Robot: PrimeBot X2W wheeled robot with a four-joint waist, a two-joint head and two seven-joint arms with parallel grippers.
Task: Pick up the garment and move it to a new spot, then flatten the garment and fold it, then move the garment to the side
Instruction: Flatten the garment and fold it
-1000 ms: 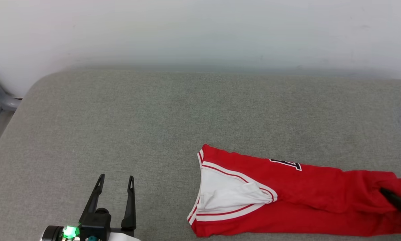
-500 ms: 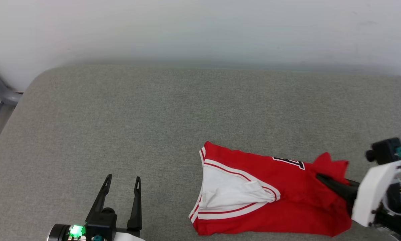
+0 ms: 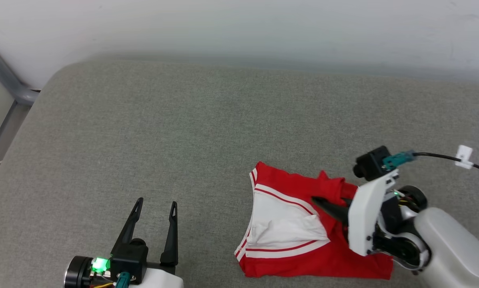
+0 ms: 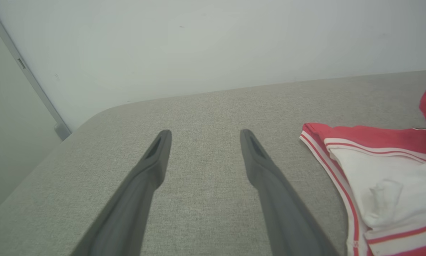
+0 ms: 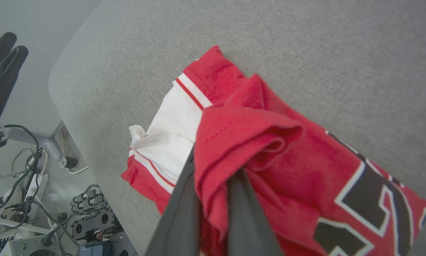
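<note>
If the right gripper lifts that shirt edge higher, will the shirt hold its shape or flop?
Likely floppy: the shirt bunches and droops over the right gripper where it is pinched. Probably light, since a small pinch lifts the fold. It may drag rather than slide, as both it and the gray cushion look like textured cloth.

A worktop covered in grey woven fabric, its far left corner rounded, stands against a plain white wall under soft, even light. A grey metal post slants at the far left beside the wall. Below the worktop's edge, the right wrist view shows a pale floor strewn with cables and vented equipment boxes.
</note>
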